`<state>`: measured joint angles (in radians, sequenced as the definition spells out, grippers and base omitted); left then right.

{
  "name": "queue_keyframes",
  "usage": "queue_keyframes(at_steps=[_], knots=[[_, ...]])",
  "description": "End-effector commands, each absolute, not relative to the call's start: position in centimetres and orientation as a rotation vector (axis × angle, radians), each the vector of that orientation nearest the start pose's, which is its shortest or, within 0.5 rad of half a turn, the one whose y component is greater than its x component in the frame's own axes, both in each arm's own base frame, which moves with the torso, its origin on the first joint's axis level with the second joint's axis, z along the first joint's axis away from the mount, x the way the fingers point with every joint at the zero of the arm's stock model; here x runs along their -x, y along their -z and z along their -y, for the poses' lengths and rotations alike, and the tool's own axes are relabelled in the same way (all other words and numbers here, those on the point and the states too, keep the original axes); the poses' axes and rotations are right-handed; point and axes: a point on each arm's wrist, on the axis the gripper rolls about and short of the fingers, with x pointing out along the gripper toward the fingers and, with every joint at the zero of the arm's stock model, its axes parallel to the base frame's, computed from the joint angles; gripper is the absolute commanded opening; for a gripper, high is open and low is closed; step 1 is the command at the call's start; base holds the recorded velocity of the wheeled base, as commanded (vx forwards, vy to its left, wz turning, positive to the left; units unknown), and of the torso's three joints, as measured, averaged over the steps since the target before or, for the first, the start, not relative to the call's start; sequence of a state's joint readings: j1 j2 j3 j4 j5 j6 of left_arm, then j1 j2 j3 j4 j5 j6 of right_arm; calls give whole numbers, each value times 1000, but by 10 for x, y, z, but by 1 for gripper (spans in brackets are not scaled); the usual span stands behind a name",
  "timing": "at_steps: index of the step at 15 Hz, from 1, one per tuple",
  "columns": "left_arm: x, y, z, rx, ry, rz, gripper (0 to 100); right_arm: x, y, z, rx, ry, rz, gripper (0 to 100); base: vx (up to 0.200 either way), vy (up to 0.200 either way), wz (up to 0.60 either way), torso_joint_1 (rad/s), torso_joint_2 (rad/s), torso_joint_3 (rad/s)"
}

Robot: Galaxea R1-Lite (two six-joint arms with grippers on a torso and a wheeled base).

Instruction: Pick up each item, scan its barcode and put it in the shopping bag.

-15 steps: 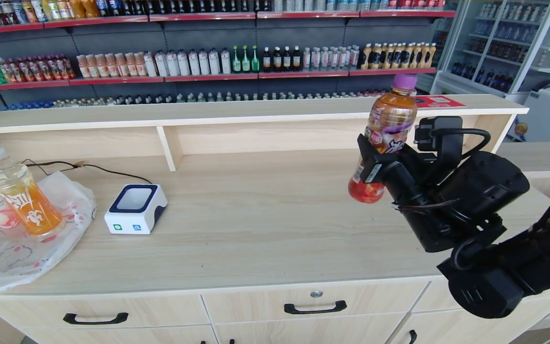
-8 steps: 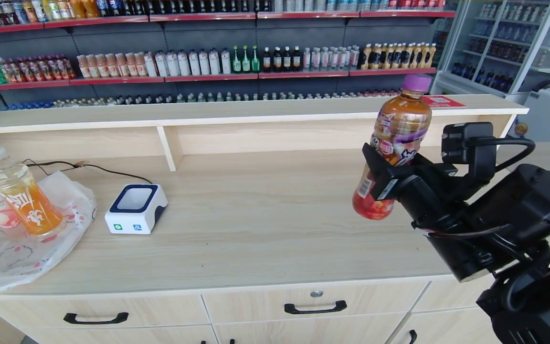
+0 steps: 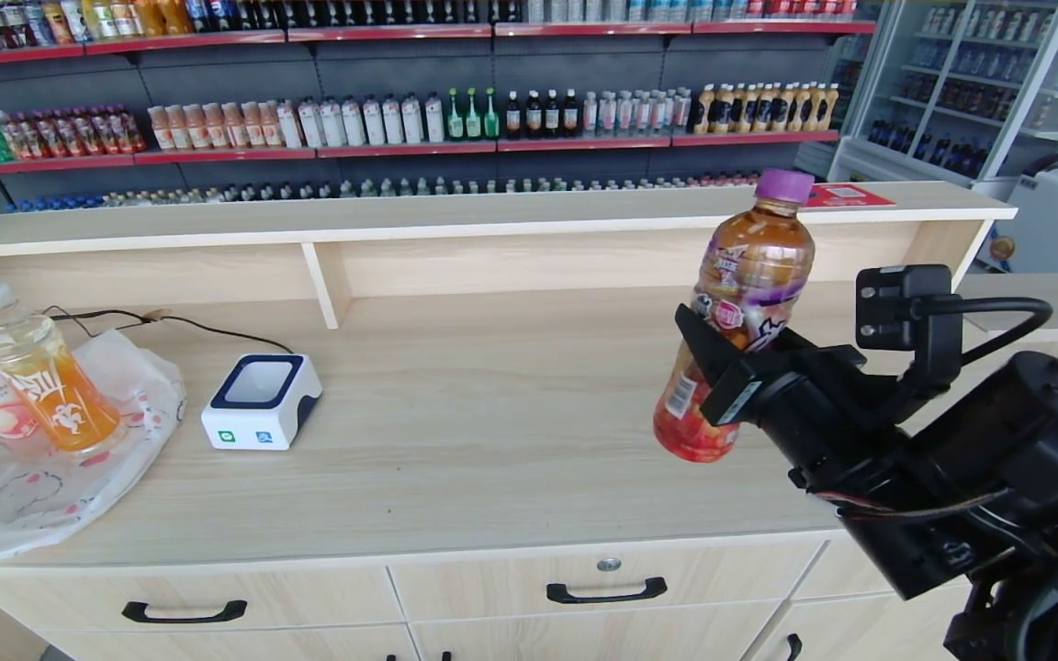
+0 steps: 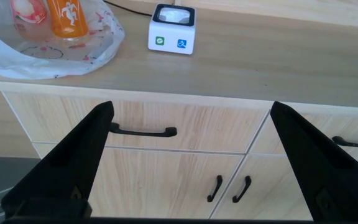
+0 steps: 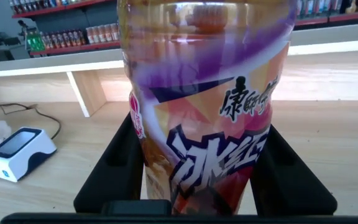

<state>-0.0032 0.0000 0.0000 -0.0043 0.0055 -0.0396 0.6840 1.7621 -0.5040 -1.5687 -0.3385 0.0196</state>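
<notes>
Right jaws grip a bottle [image 3: 757, 257] above the counter [image 3: 492, 459], well right of the scanner [image 3: 261, 401]; left jaws stand wide open, empty.

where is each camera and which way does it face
Head view: on the head, looking down at the pale wooden counter; right gripper holds a purple-capped orange drink bottle.
Left wrist view: faces the drawer fronts, framed by the open left gripper.
Right wrist view: faces that bottle in its gripper.
All show the white, blue-topped scanner box.
</notes>
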Motion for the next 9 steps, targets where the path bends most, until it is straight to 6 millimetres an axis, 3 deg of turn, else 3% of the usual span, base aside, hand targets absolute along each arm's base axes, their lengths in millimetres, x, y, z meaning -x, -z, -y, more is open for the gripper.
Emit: queue_keyframes(at_steps=[1, 4, 9], knots=[[23, -76, 0, 40, -3, 3, 100, -218, -180, -174, -186, -364, 259, 0, 0, 0, 0, 0, 0, 0], [23, -76, 0, 40, -3, 3, 100, -205, -177, -193, -262, -454, 227, 0, 0, 0, 0, 0, 0, 0], [23, -76, 0, 40, -1, 3, 100, -203, -166, -217, -268, -517, 190, 0, 0, 0, 0, 0, 0, 0]])
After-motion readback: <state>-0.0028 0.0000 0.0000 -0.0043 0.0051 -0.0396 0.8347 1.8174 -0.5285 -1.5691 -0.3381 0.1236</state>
